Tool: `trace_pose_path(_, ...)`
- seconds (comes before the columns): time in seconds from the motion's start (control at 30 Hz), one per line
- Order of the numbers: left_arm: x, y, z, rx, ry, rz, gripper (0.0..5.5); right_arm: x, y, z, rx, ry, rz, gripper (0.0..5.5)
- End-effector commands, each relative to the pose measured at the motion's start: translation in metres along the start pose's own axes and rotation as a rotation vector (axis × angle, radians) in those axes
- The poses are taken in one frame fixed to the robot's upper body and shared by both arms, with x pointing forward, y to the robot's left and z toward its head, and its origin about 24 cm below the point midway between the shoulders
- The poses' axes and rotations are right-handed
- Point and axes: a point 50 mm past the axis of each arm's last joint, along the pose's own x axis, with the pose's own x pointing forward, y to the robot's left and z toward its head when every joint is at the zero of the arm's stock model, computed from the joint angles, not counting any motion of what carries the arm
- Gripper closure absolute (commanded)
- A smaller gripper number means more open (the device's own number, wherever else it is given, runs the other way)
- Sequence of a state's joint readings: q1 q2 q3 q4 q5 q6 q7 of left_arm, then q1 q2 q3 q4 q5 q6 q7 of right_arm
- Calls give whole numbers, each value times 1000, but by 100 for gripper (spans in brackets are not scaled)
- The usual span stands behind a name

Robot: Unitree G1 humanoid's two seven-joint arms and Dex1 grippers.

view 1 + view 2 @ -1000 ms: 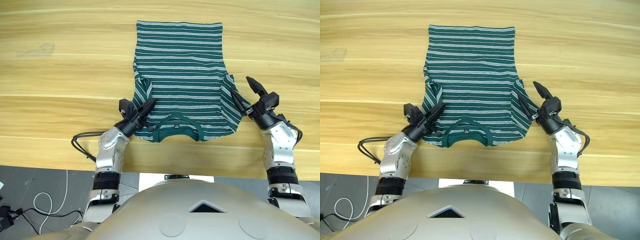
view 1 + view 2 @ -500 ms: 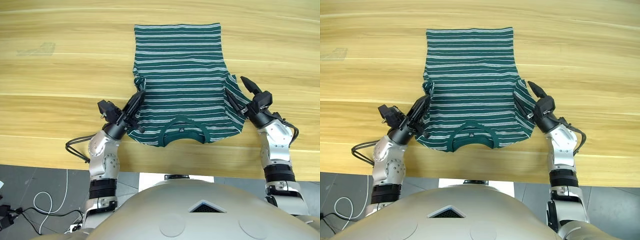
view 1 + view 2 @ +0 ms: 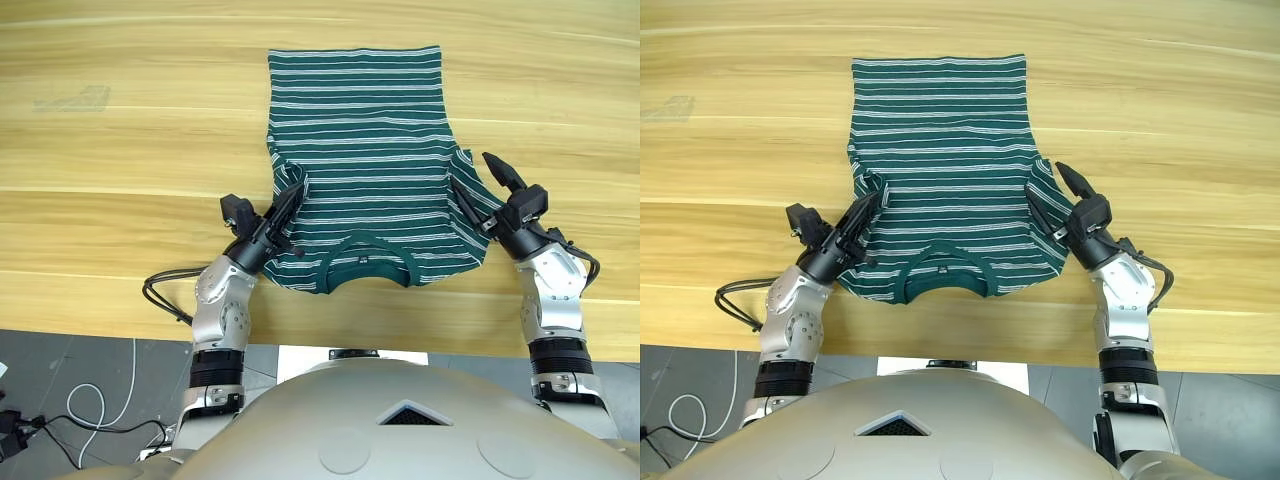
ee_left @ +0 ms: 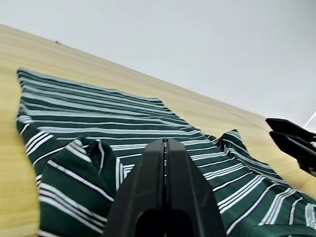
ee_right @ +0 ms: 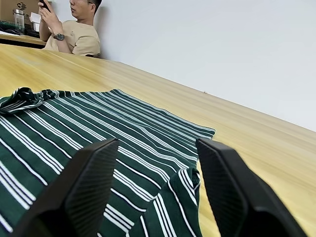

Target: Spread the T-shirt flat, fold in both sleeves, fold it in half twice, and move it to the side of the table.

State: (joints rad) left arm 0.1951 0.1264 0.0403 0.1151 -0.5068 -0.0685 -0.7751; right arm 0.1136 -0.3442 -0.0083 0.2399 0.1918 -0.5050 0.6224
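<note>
Left claw [image 3: 294,192], fingers pressed together with no cloth visibly caught, has swung back inward. The bunched sleeve [image 3: 283,172] lies just beyond its tips. Right claw [image 3: 470,170] is wide open and empty. The shirt [image 3: 365,130] is not yet flat.

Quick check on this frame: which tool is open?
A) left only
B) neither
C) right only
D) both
C: the right tool has a wide gap between its fingers, at the edge of the shirt, while the left tool has its fingers pressed together.
</note>
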Motion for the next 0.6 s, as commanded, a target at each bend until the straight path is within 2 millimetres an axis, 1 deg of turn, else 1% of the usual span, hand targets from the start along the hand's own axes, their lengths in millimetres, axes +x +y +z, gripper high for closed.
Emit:
trace_pose_path(0.03, 1, -3, 3, 56, -7, -63, 519, 0, -1, -5, 9, 19, -12, 260)
trace_pose_path(0.17, -1, -7, 4, 61, -21, -85, 468, -2, 0, -7, 14, 24, -13, 260)
trace_pose_path(0.33, -4, -7, 4, 58, -21, -92, 385, -2, 1, -8, 17, 27, -8, 260)
trace_pose_path(0.43, -4, -7, 3, 55, -15, -81, 337, -4, 0, -8, 15, 27, -13, 260)
trace_pose_path(0.47, -5, -4, 5, 66, -32, -57, 324, -5, -2, -6, 13, 24, -29, 260)
trace_pose_path(0.5, -7, 2, 17, 74, -92, -16, 324, -7, -6, -4, 14, 17, -61, 260)
trace_pose_path(0.53, -9, 10, 33, 70, -179, 27, 324, -9, -10, -2, 17, 10, -96, 260)
trace_pose_path(0.57, -13, 20, 55, 61, -293, 75, 324, -14, -15, 1, 13, 5, -135, 260)
trace_pose_path(0.6, -16, 26, 70, 53, -371, 106, 324, -18, -18, 3, 13, 1, -165, 260)
